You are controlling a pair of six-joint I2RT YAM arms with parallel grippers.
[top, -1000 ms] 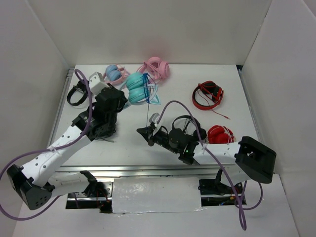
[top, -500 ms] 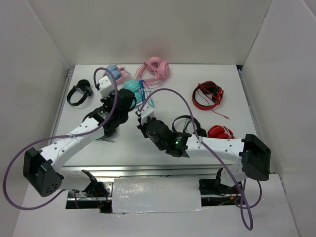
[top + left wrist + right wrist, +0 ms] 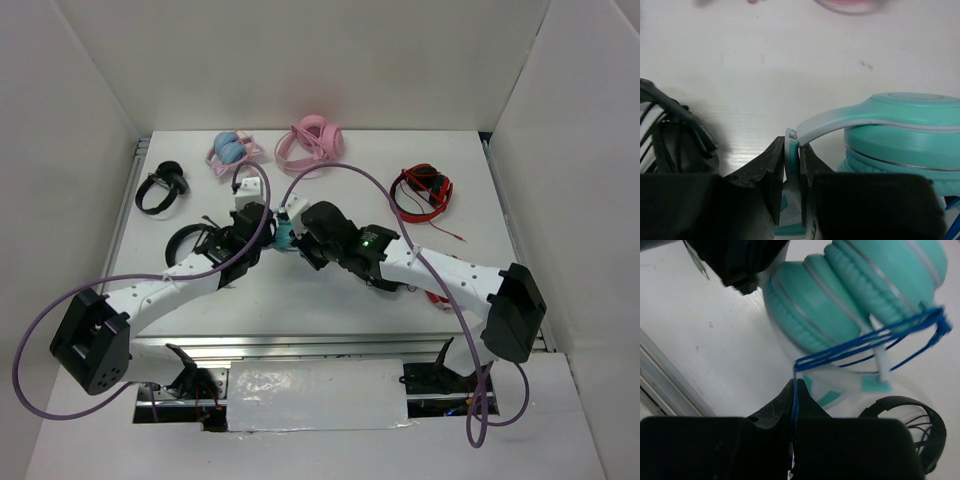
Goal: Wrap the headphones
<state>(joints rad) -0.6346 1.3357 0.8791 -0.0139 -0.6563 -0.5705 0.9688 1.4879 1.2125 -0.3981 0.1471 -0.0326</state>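
The teal headphones (image 3: pixel 283 232) sit mid-table, mostly hidden between my two grippers. In the left wrist view my left gripper (image 3: pixel 792 150) is shut on the pale headband (image 3: pixel 840 117), with the teal cups (image 3: pixel 900 130) to its right. In the right wrist view my right gripper (image 3: pixel 796 385) is shut on the thin dark-blue cable (image 3: pixel 875 337), which runs in several loops across the teal cups (image 3: pixel 855 290). From above, the left gripper (image 3: pixel 262 225) and the right gripper (image 3: pixel 298 235) stand close together on either side of the headphones.
A pink-banded pair with blue cups (image 3: pixel 232 150) and an all-pink pair (image 3: pixel 312 140) lie at the back. Black headphones (image 3: pixel 160 188) lie far left, another black pair (image 3: pixel 190 240) beside my left arm. A red-and-black pair (image 3: pixel 420 192) lies at the right.
Both grippers have closed in on each other at mid-table. The teal headphones came forward from the back with the left gripper. The right gripper swung slightly right and back, drawing the cable across the cups.
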